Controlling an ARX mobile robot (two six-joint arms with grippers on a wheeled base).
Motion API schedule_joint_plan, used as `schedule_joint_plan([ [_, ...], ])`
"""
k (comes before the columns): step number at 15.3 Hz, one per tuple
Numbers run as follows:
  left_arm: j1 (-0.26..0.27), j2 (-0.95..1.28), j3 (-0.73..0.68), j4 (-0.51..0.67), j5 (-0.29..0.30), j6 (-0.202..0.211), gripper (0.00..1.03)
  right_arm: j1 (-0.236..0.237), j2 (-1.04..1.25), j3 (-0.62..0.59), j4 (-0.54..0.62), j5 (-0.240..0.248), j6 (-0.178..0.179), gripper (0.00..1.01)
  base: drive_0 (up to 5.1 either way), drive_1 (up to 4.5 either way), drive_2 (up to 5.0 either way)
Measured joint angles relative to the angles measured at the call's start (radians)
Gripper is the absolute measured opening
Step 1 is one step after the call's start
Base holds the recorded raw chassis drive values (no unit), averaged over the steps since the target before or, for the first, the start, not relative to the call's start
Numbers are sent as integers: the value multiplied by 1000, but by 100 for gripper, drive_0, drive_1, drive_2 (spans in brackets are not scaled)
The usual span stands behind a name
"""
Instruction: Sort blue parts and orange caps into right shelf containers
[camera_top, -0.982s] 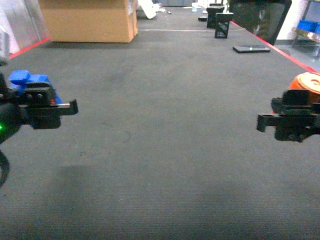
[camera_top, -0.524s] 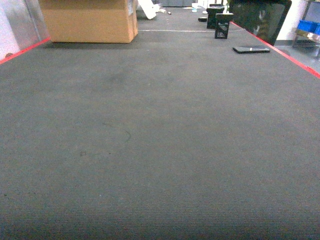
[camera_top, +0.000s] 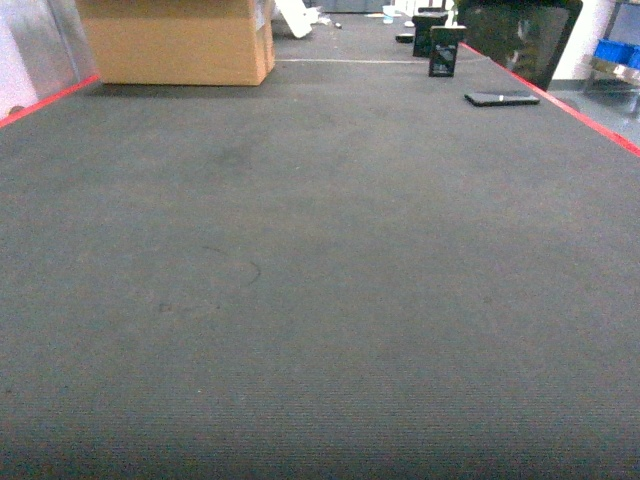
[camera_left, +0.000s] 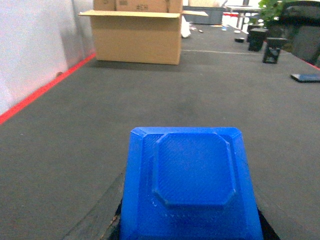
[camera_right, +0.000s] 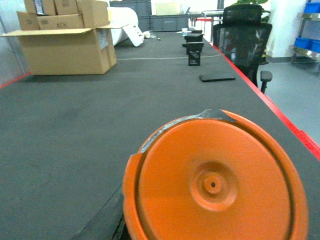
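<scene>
A blue part, square with a raised octagonal top, fills the lower half of the left wrist view. My left gripper is shut on it, and only a dark finger shows beside it. A round orange cap with a small centre hub fills the lower right wrist view, held by my shut right gripper. Blue shelf containers sit on a metal rack far off to the right, also seen at the head view's edge as blue containers. Neither gripper appears in the head view.
Dark grey carpeted tabletop with red border lines stretches ahead. An open cardboard box stands far left. A black office chair, small black stands and a flat dark object lie far right.
One second ago both grippers showed at the head view's left and right edges, carrying the blue part and orange cap. They have since dropped out of that view.
</scene>
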Motion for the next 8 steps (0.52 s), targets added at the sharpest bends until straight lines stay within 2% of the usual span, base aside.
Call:
schedule_joint_plan([
  [1, 42, -56, -30, -35, 93, 0, 42, -48, -44, -36, -10, -41, -41, 44, 0, 0, 0],
  [3, 106, -145, -86, -66, 183, 1, 42, -138, -110, -94, -31, -126, -69, 44, 0, 0, 0],
  [7, 188, -289, -151, -146, 266, 1, 42, -248, -211, -152, -69, -238, -80, 44, 0, 0, 0],
  [8, 212, -322, -163, -170, 291, 1, 42, -292, -233, -164, -86, -302, -80, 44, 0, 0, 0],
])
